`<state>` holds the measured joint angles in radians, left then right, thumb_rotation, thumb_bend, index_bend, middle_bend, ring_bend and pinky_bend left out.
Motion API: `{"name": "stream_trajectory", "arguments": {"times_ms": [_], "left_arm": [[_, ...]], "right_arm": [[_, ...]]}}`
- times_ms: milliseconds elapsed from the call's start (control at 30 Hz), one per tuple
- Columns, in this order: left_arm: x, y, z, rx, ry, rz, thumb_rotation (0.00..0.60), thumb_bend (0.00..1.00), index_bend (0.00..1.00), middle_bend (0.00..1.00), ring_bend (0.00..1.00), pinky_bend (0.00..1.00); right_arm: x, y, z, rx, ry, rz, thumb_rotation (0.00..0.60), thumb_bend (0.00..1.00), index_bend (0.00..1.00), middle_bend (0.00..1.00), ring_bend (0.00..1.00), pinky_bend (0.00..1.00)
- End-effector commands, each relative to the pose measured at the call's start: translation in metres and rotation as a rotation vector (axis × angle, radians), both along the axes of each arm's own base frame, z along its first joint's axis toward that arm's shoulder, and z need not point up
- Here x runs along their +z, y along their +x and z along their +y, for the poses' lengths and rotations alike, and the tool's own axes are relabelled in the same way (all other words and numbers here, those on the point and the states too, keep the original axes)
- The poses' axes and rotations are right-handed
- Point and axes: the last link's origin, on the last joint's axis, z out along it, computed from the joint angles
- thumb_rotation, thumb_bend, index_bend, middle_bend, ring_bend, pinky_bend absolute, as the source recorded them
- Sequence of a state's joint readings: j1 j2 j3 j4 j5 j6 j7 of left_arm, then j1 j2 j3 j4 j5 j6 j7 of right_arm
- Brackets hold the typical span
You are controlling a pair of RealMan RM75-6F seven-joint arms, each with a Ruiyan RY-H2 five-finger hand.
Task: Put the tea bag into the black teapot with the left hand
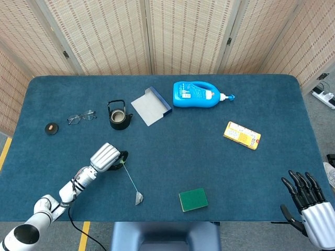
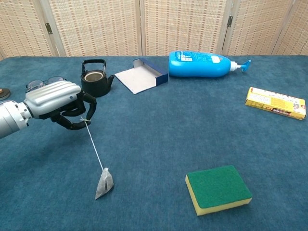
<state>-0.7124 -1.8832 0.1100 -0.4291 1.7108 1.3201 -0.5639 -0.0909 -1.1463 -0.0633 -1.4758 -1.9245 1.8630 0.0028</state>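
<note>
The tea bag [image 1: 139,198] [image 2: 104,183] still touches the blue table near its front edge, and its white string [image 2: 94,147] runs taut up and to the left. My left hand [image 1: 106,156] [image 2: 57,102] pinches the string's top end, fingers curled around it. The black teapot [image 1: 119,116] [image 2: 95,79] stands lidless farther back, beyond the left hand. My right hand [image 1: 309,201] hangs open off the table's front right corner, holding nothing; the chest view does not show it.
Glasses [image 1: 81,117] and a small dark disc [image 1: 51,128] lie left of the teapot. An open blue-edged box [image 1: 151,106], a blue bottle [image 1: 199,94] on its side, a yellow packet [image 1: 242,135] and a green sponge [image 1: 193,199] sit on the table.
</note>
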Motion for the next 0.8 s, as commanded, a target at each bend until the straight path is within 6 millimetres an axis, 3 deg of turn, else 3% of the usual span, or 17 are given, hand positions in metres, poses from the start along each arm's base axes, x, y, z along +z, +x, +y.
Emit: {"name": "stream_trajectory", "arguments": {"times_ms": [33,367,600,800], "left_arm": [[0.012,0.004,0.006,-0.015,0.032,-0.004,0.6,0.44,0.63,1.0,1.0,1.0],[0.06,0.021,0.036,-0.023,0.119,0.02,0.6,0.45,0.64,1.0,1.0,1.0],[0.099,0.048,0.058,-0.033,0.172,0.007,0.6,0.45,0.64,1.0,1.0,1.0],[0.114,0.071,0.073,-0.043,0.181,-0.025,0.6,0.45,0.64,1.0,1.0,1.0]], "right_arm": [[0.001,0.0,0.0,0.0,-0.002,-0.002,0.6,0.4,0.0,0.0,0.0,0.0],[0.003,-0.003,-0.005,-0.018,-0.005,-0.013,0.6,0.4,0.0,0.0,0.0,0.0],[0.007,-0.006,-0.014,-0.059,-0.011,-0.028,0.6,0.4,0.0,0.0,0.0,0.0],[0.009,-0.009,-0.024,-0.088,-0.024,-0.045,0.6,0.4,0.0,0.0,0.0,0.0]]}}
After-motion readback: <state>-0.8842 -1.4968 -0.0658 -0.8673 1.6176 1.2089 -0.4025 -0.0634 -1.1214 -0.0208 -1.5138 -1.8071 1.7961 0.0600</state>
